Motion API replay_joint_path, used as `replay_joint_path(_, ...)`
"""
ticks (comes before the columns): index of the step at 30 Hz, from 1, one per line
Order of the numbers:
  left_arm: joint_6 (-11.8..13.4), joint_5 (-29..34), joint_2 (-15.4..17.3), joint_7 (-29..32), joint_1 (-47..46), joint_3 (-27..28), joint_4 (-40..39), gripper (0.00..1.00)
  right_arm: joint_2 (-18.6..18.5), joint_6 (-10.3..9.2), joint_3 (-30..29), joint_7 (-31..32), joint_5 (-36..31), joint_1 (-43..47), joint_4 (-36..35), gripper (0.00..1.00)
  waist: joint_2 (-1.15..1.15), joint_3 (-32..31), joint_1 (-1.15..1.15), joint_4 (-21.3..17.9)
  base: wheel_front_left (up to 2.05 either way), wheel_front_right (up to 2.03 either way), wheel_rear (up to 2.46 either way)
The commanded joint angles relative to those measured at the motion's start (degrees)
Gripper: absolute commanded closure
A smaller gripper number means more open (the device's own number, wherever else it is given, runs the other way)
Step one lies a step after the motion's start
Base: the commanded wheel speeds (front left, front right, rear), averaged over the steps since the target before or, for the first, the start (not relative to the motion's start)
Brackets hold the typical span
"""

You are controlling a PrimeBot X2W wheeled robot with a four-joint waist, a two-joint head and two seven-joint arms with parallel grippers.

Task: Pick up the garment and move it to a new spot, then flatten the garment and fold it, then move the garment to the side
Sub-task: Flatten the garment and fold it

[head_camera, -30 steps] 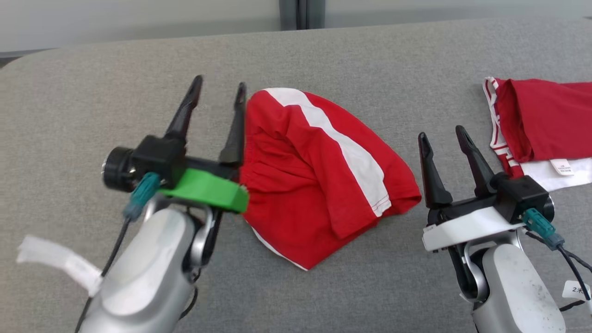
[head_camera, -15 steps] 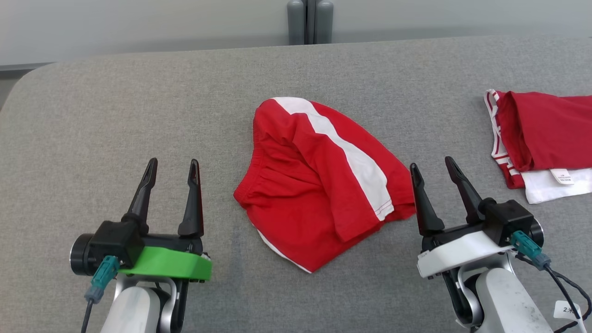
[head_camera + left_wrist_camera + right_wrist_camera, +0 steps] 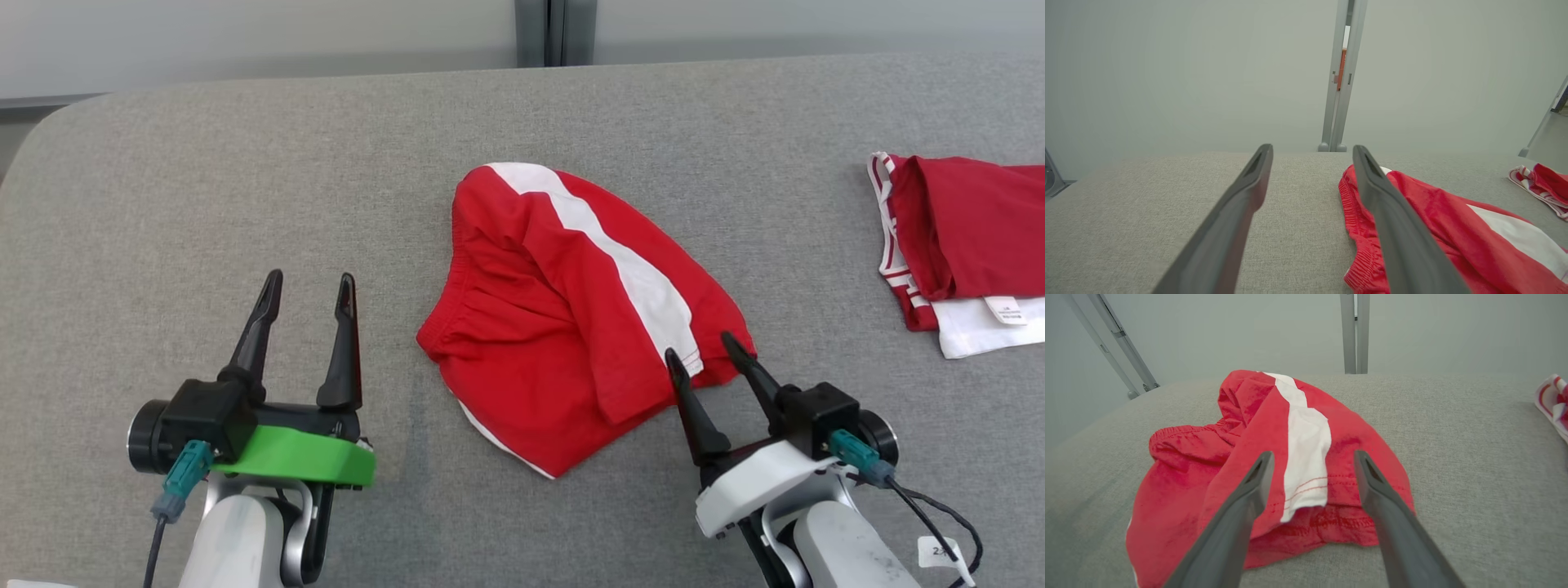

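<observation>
Right tool spread wide, tips straddling the hem of the red shorts, right where the white stripe ends. Left tool is wide too and empty, near the waistband side, not touching. The shorts lie crumpled in the middle of the table; a second garment sits folded, well apart at the right. The risk, I'd say: pinch only the top layer and the shorts lift lopsided, bunching instead of spreading.
</observation>
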Motion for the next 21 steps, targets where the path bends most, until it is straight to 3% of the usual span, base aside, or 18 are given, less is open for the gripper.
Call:
replay_joint_path(1,-0.3,0.51,-0.05,-0.14,-0.49,0.17,0.32,0.0,-0.21,0.0,0.37,-0.17,0.42,-1.4,0.78,0.0,0.0,0.22,0.0,0.2,0.0,0.0,0.0)
replay_joint_path(13,-0.92,-0.68,-0.43,-0.15,-1.01,-0.95,1.25,0.0,0.21,0.0,-0.73,-0.17,-1.16,-6.42,9.84,0.0,0.0,1.57,0.0,2.87,0.0,0.0,0.0)
replay_joint_path(14,-0.87,-0.95,-0.43,-0.15,-1.04,-1.14,1.28,0.0,0.24,0.0,-0.88,-0.16,-0.95,-6.76,10.69,0.36,0.0,1.61,0.0,3.11,0.0,0.0,0.0)
replay_joint_path(15,-0.77,-1.02,-0.43,-0.15,-1.04,-1.24,1.26,0.0,0.26,0.0,-0.95,-0.17,-0.77,-7.11,11.14,1.0,0.0,1.65,0.0,3.25,0.0,0.0,0.0)
replay_joint_path(21,-0.22,-1.87,-0.42,-0.15,-1.13,-2.13,1.48,0.0,-0.97,0.0,-0.9,-0.17,-1.29,-10.15,13.02,1.0,0.0,1.34,0.0,4.18,0.0,0.0,0.0)
